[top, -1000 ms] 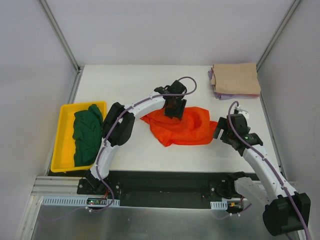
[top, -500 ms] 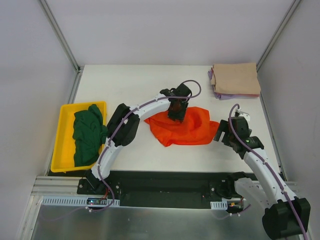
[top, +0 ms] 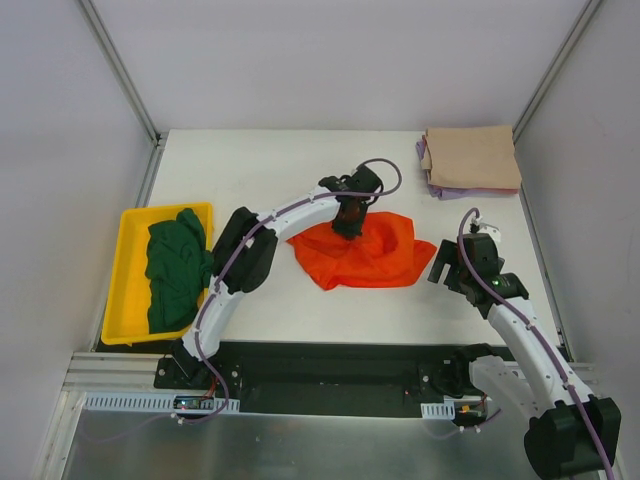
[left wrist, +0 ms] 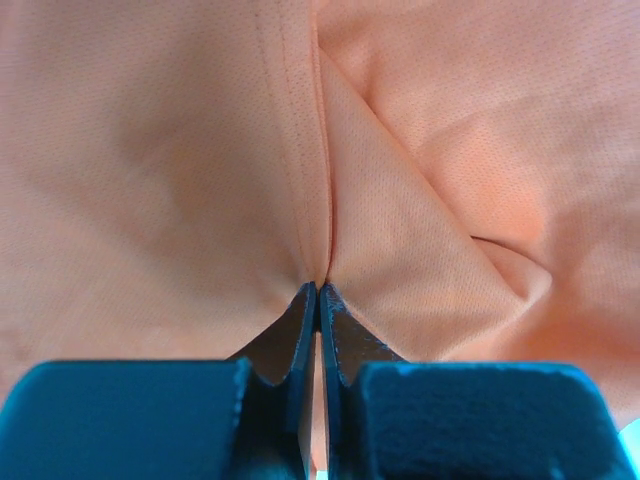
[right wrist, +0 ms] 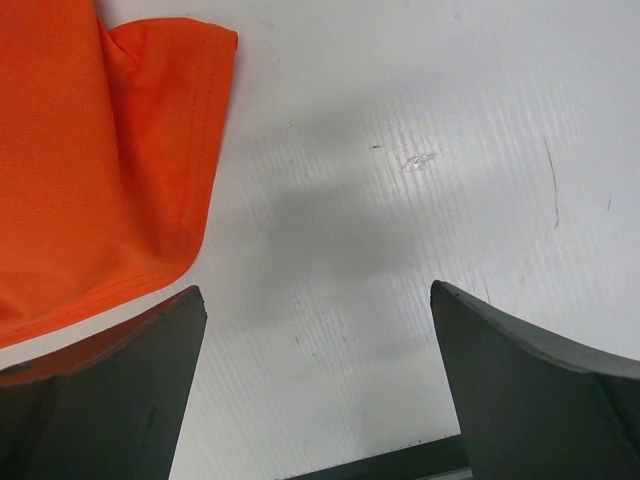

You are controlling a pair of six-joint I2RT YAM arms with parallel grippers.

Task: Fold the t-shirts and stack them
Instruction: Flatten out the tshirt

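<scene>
**Seam pinch on the orange-red t-shirt (top: pixel 385 262)**

Your left end effector (left wrist: pixel 318 290) is closed tight on a seam ridge; the shirt lies crumpled mid-tabletop (top: pixel 260 170). Your right end effector (right wrist: pixel 315 292) stands wide, empty, just beside its hem.

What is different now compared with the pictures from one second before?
The left hand barely moved on the orange shirt but went from half open to pinched shut on a fold of it. The right hand barely moved, open beside the shirt's edge. The green shirt, yellow tray and folded stack stayed put.
</scene>
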